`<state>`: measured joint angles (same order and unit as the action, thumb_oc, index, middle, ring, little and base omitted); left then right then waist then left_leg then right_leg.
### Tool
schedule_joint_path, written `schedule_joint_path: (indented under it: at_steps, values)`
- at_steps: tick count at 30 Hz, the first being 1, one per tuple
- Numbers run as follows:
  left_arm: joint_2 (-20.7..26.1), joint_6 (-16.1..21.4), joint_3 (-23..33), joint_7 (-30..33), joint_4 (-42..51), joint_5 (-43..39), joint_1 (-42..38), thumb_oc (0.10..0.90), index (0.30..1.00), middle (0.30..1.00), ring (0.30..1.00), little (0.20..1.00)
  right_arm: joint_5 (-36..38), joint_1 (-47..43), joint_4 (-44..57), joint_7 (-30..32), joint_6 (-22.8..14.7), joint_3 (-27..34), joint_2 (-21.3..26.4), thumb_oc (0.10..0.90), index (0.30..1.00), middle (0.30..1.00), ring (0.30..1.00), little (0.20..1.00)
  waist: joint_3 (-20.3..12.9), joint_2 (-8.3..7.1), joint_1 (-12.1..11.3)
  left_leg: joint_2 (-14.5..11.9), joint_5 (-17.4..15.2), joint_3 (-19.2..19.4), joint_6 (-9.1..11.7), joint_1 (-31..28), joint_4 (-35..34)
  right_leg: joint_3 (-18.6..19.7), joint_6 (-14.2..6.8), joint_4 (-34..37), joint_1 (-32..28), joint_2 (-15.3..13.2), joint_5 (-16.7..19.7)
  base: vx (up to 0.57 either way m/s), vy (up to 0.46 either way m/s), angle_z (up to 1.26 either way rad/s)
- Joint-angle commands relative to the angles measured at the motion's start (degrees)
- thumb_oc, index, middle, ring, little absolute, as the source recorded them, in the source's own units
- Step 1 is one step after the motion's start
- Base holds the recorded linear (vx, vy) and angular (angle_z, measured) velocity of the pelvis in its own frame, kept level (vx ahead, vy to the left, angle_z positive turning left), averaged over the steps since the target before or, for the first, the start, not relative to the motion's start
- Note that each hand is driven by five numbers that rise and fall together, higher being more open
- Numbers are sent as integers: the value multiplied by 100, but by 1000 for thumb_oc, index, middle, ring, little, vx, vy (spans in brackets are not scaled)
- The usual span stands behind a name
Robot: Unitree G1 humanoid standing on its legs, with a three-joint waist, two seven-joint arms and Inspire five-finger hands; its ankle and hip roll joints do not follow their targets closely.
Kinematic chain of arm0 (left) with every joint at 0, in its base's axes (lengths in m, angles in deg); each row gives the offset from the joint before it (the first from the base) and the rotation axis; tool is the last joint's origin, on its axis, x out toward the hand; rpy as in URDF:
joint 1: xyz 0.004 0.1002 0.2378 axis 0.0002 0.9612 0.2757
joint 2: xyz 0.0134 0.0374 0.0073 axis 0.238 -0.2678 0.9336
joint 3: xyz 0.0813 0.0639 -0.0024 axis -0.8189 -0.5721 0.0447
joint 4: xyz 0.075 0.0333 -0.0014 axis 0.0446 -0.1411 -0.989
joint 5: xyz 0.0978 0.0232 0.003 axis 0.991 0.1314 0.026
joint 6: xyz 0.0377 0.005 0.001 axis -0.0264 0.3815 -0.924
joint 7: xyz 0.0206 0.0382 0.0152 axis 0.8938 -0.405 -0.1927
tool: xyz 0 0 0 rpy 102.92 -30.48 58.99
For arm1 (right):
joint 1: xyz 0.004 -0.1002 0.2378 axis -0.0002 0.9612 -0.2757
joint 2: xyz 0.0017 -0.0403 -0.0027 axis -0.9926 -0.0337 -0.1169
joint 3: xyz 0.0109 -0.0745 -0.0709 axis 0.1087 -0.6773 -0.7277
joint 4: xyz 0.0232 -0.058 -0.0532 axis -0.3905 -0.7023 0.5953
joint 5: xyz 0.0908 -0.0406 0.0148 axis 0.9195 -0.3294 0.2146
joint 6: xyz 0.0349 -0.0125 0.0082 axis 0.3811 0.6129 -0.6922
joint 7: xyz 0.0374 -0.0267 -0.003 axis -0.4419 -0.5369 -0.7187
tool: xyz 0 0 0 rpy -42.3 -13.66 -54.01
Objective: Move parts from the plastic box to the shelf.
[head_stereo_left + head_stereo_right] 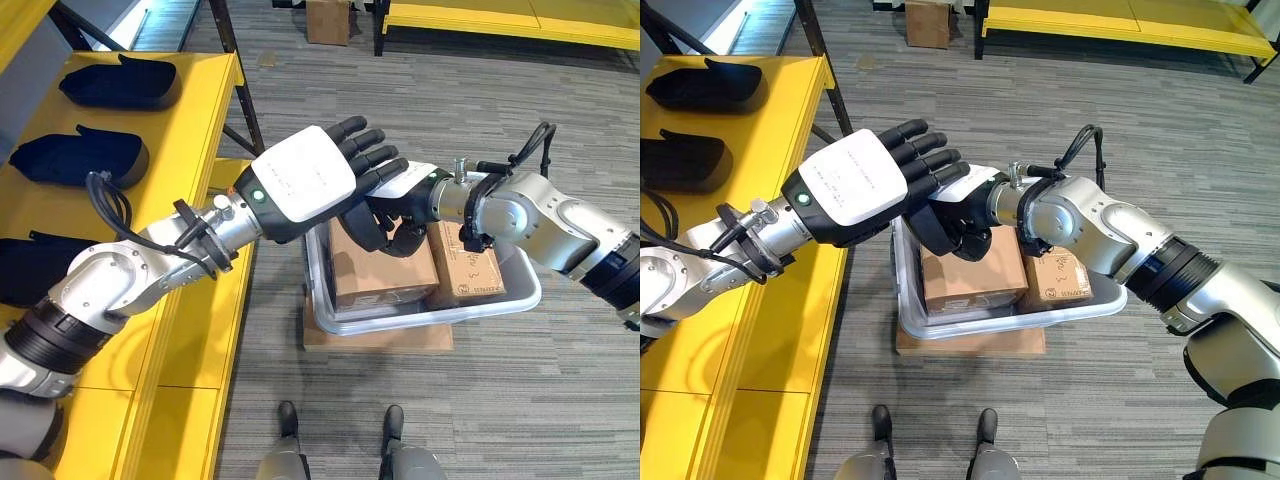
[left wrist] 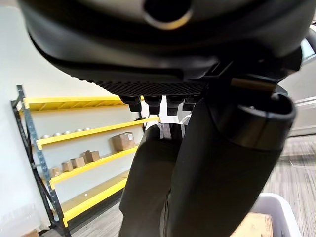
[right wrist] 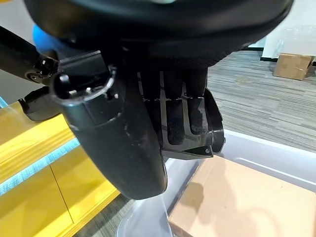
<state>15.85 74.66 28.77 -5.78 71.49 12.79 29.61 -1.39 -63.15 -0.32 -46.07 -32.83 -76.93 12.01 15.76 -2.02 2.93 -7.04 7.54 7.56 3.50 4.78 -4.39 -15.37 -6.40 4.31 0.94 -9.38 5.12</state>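
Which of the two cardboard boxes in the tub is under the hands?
The larger cardboard box, on the tub's shelf side; both hands hover over it. The smaller box lies beside it, farther from the yellow shelf.

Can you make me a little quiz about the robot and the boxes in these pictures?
1. True or false: the plastic box sits on the yellow shelf.
2. What lies inside the plastic box? A) cardboard boxes B) bottles C) balls
3. Which hand has straight fingers above the plastic box: the left hand or the right hand?

Key: 1 false, it stands on a cardboard box beside the shelf. 2 A. 3 the left hand.
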Motion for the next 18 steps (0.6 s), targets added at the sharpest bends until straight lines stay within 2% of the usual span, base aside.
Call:
schedule_joint_path:
  at_steps: [1, 7, 18]
  values:
    - [-119, 533, -815, 138, 409, 235, 184, 900, 1000, 1000, 1000, 1000, 179, -444, -222, 625, -223, 647, -872, 400, 300, 300, 300, 300, -1436, -327, -47, -129, -938, -49, 155, -742, -61, 534, -398, -397, -184, -126, -442, 0, 0, 0]
    - [-158, 635, -1149, 146, 394, 368, -7, 900, 1000, 1000, 1000, 1000, 209, -554, -220, 670, -259, 605, -959, 400, 300, 300, 300, 300, -1431, -349, -51, -122, -940, -41, 151, -747, -61, 545, -399, -387, -189, -115, -435, 0, 0, 0]
    - [-429, 676, -1188, 134, 376, 356, 254, 900, 1000, 1000, 1000, 1000, 152, -568, -222, 779, -277, 657, -978, 400, 300, 300, 300, 300, -1420, -369, -48, -113, -949, -52, 137, -737, -61, 550, -393, -401, -162, -122, -434, 0, 0, 0]
